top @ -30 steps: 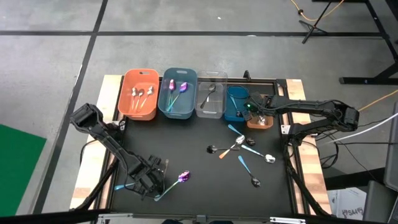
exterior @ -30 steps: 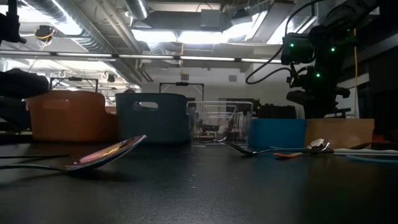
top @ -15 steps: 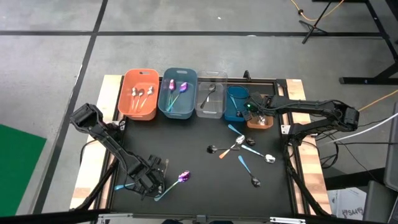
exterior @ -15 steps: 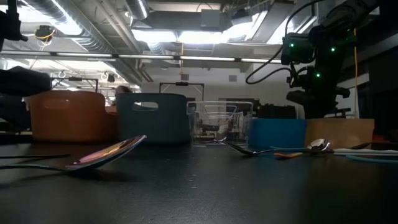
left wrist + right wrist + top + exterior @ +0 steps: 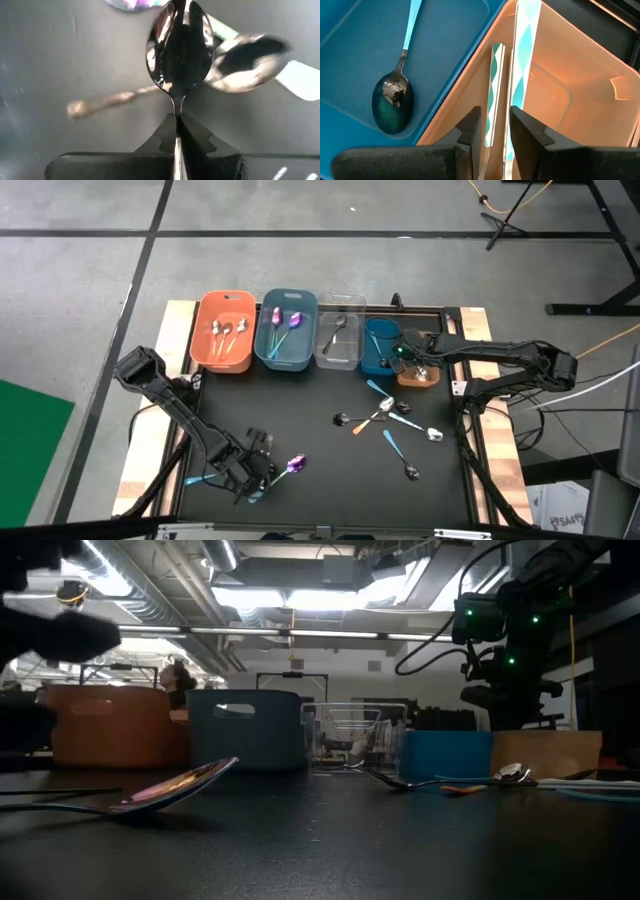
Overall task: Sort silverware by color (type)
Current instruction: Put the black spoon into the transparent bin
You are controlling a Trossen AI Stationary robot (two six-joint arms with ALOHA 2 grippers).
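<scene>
My left gripper [image 5: 257, 467] [image 5: 177, 118] hovers over the table's near left part, shut on a shiny silver spoon [image 5: 180, 45]. Just to its right lies a purple spoon [image 5: 293, 465] [image 5: 170, 785] with a teal handle [image 5: 265, 488]; the handle is on the table and the bowl is raised. My right gripper [image 5: 413, 364] [image 5: 492, 131] stands open over the brown bin [image 5: 570, 100]. A teal-and-white patterned handle [image 5: 493, 90] in that bin shows between its fingers. More silverware [image 5: 385, 420] lies scattered right of centre. My left gripper pinches the silver spoon between its two shut fingers at the neck [image 5: 176, 106], just behind the bowl. The fingers lie along the handle and point down at the table. The bowl sticks out past the fingertips, and the spoon is lifted clear of the table.
Five bins line the far edge: orange [image 5: 222, 330], grey-blue [image 5: 286, 330], clear [image 5: 340, 332], blue [image 5: 378, 345], brown [image 5: 418, 376], with spoons in several. A blue-handled spoon [image 5: 395, 105] lies in the blue bin. The table's middle is bare black mat [image 5: 300, 405].
My left gripper has moved a little toward the table's right, closer to the purple spoon, and has risen, carrying the silver spoon with it. The purple spoon has stayed where it was.
</scene>
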